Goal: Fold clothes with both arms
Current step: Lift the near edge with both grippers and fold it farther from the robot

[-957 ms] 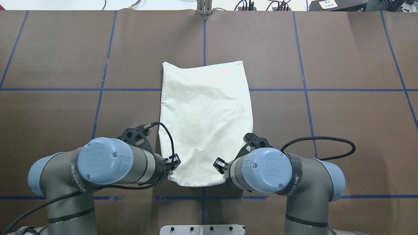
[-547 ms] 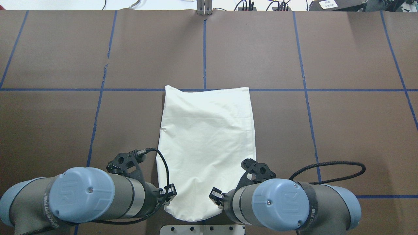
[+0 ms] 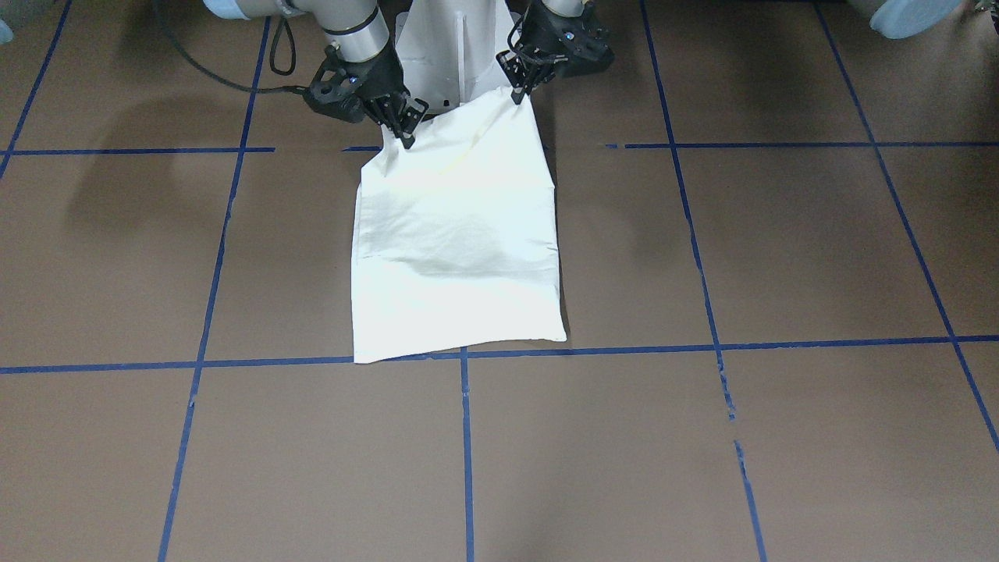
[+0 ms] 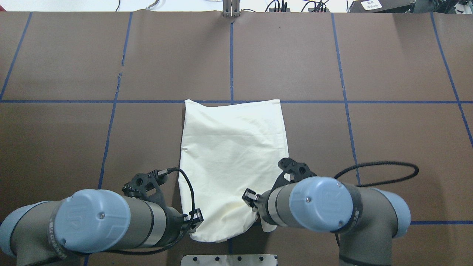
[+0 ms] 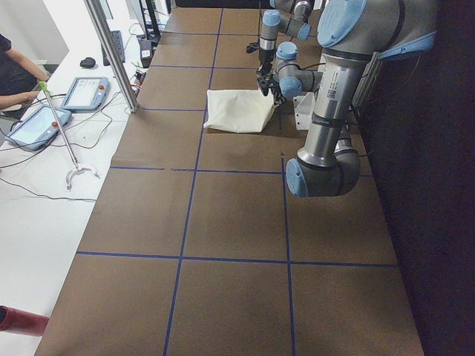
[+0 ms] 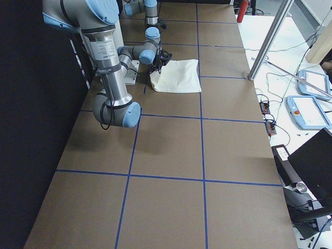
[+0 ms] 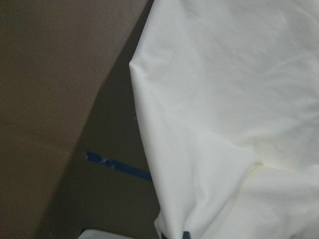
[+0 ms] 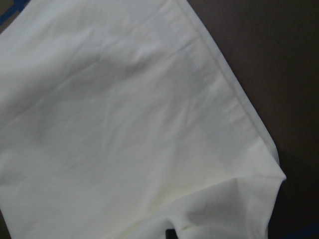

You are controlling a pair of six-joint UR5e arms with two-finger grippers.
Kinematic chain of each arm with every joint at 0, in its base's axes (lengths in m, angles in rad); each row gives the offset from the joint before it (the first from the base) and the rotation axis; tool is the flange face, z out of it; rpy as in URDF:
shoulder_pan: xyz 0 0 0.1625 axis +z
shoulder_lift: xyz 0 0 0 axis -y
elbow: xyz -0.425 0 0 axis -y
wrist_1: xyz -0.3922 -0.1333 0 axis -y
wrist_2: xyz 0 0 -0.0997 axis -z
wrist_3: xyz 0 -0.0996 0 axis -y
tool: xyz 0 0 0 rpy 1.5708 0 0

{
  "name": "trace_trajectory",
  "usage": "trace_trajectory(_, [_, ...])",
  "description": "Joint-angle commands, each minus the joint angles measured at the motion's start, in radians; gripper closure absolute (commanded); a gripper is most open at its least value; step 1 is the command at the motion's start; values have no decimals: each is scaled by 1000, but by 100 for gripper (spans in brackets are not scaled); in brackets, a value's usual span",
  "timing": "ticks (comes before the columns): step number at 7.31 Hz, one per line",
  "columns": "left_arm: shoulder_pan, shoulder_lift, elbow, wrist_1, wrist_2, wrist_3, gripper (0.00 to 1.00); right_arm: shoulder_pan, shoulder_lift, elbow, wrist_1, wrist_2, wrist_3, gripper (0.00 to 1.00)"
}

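1. Two grippers hold one cream-white shirt (image 3: 456, 242). It lies folded into a long rectangle in the middle of the brown surface (image 3: 741, 437), just in front of the robot's white base (image 3: 449, 55).
2. The left gripper (image 3: 517, 95) has its jaws clenched on one near corner of the shirt. The right gripper (image 3: 406, 136) has its jaws clenched on the other near corner.
3. Both corners are raised off the surface, so the near part of the cloth slopes up to the grippers.
4. The far edge rests flat beside a blue tape line (image 3: 663, 346).
5. In my judgement, a pinch at each corner lets the near edge rise as one line, ready to be carried over the resting part. The flat far part likely anchors the shirt by its own weight.
6. The right gripper stands somewhat farther from the base than the left gripper, so the held edge runs at a slant.
7. The cloth looks soft, thin and matte, with light wrinkles and shallow sagging folds under each grip.
8. Only the plain pale side shows, and no print is visible.
9. A stitched hem (image 8: 224, 99) runs along one edge in the right wrist view.
10. The surface looks like matte brown paper, smooth and flat.
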Motion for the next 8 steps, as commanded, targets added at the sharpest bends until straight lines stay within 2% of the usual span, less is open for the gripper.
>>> trace_trajectory(1, [-182, -133, 226, -44, -3, 2, 100, 142, 104, -162, 8, 75, -49, 100])
trace_trajectory(2, [-241, -177, 346, -123, -4, 8, 100, 210, 187, -275, 7, 125, -87, 100])
trace_trajectory(4, [-306, -195, 463, -226, -3, 90, 100, 278, 349, -553, 13, 153, -181, 100])
trace_trajectory(5, [-316, -201, 512, -283, 1, 111, 91, 287, 389, -685, 101, 152, -195, 100])
trace_trajectory(6, [-317, -208, 566, -338, 7, 154, 1, 295, 388, -771, 214, 146, -212, 1])
trace_trajectory(8, [-320, -215, 574, -363, 7, 221, 0, 330, 394, -775, 235, 163, -262, 0])
